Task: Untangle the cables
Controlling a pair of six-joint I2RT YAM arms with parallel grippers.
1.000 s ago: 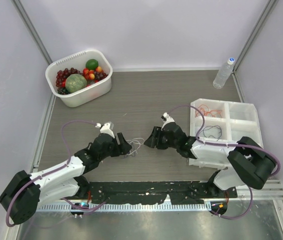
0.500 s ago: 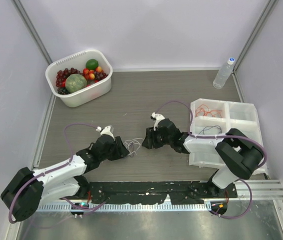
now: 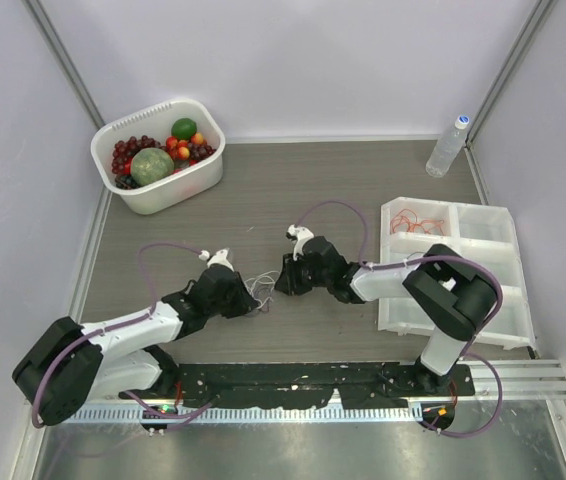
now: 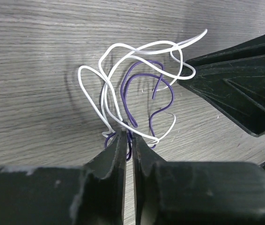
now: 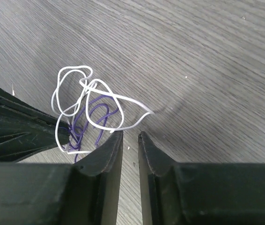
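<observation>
The cables point(image 4: 137, 84) are a small tangle of thin white and purple wires on the wooden table, seen also from above point(image 3: 261, 289). My left gripper point(image 4: 128, 136) is shut on the near edge of the tangle, with purple and white strands pinched at its tips. From the other side my right gripper point(image 5: 130, 134) rests at the tangle's rim, its jaws a narrow gap apart with nothing between them. A white loop point(image 5: 105, 110) lies just off its left fingertip. More red cables point(image 3: 415, 222) lie in a tray compartment.
A white compartment tray point(image 3: 503, 300) sits at the right, partly under my right arm. A white basket point(image 3: 206, 172) of fruit stands at the back left. A water bottle point(image 3: 448, 145) stands at the back right.
My left jaws have closed onto the tangle. My right arm has moved left up to the tangle and its jaws have narrowed.
</observation>
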